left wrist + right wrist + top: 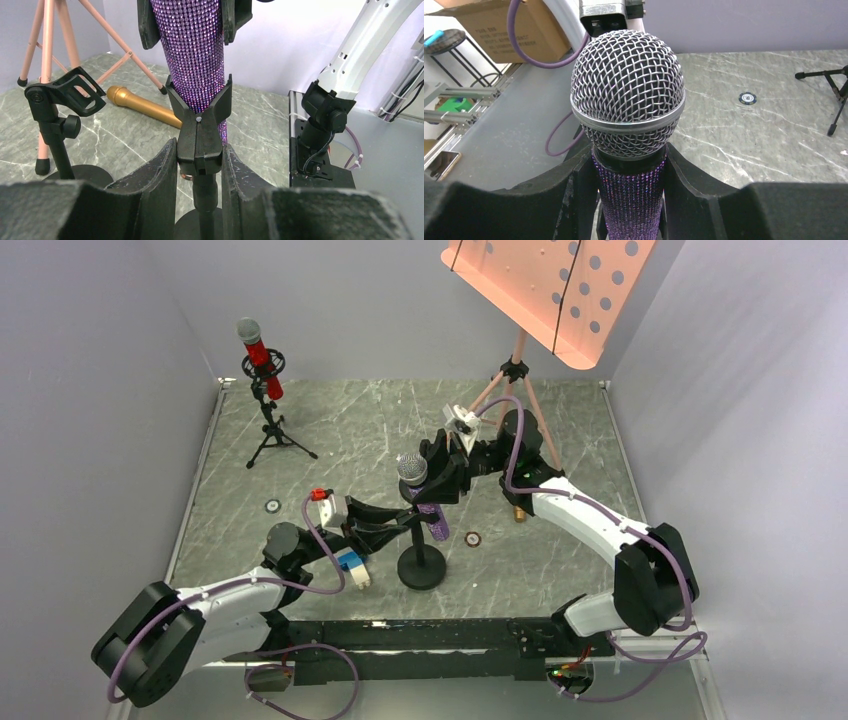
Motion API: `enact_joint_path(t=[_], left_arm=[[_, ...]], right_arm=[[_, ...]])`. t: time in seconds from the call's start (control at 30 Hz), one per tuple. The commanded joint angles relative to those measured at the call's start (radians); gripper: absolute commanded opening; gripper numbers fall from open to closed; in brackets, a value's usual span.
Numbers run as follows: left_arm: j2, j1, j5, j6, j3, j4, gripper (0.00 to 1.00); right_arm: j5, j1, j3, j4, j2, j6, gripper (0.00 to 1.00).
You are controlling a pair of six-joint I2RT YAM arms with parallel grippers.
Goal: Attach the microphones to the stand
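Observation:
The glittery purple microphone (433,523) stands upright, its mesh head (628,90) on top and its body sitting in the clip (199,125) of a black round-base stand (421,568). My right gripper (630,160) is shut on the purple body just under the head. Below it, my left gripper (199,150) is partly open around the clip's neck, one finger on each side. The red microphone (258,355) sits in a small tripod stand (272,430) at the back left. The gold microphone (140,106) lies flat on the table to the right of the clip.
A second black stand with an empty clip (62,95) stands to the left in the left wrist view. A pink music stand (550,290) on tripod legs (515,380) rises at the back right. A small blue-and-white block (352,565) lies by my left arm.

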Motion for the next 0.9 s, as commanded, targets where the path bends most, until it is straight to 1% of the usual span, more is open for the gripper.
enact_joint_path(t=[0.0, 0.13, 0.23, 0.33, 0.5, 0.6, 0.67, 0.87], left_arm=[[-0.008, 0.002, -0.020, -0.009, 0.038, 0.070, 0.34], [-0.026, 0.003, -0.037, -0.006, 0.038, 0.047, 0.55], [-0.047, 0.003, -0.047, -0.002, 0.038, 0.027, 0.66], [-0.071, 0.002, -0.054, 0.008, 0.041, -0.005, 0.73], [-0.104, 0.003, -0.059, 0.021, 0.039, -0.033, 0.84], [-0.126, 0.002, -0.049, 0.041, 0.044, -0.078, 0.85], [-0.138, 0.002, -0.037, 0.054, 0.046, -0.112, 0.84], [-0.186, 0.003, -0.034, 0.085, 0.035, -0.183, 0.85]], right_arm=[[-0.047, 0.012, 0.011, 0.112, -0.019, 0.050, 0.19], [-0.048, 0.012, 0.013, 0.036, -0.026, -0.009, 0.20], [-0.047, 0.014, 0.019, -0.041, -0.032, -0.070, 0.20], [-0.041, 0.018, 0.033, -0.160, -0.038, -0.168, 0.21], [-0.027, 0.028, 0.059, -0.300, -0.038, -0.284, 0.25], [-0.019, 0.030, 0.078, -0.372, -0.039, -0.352, 0.27], [-0.013, 0.032, 0.087, -0.414, -0.039, -0.386, 0.32], [-0.006, 0.037, 0.087, -0.442, -0.040, -0.403, 0.54]])
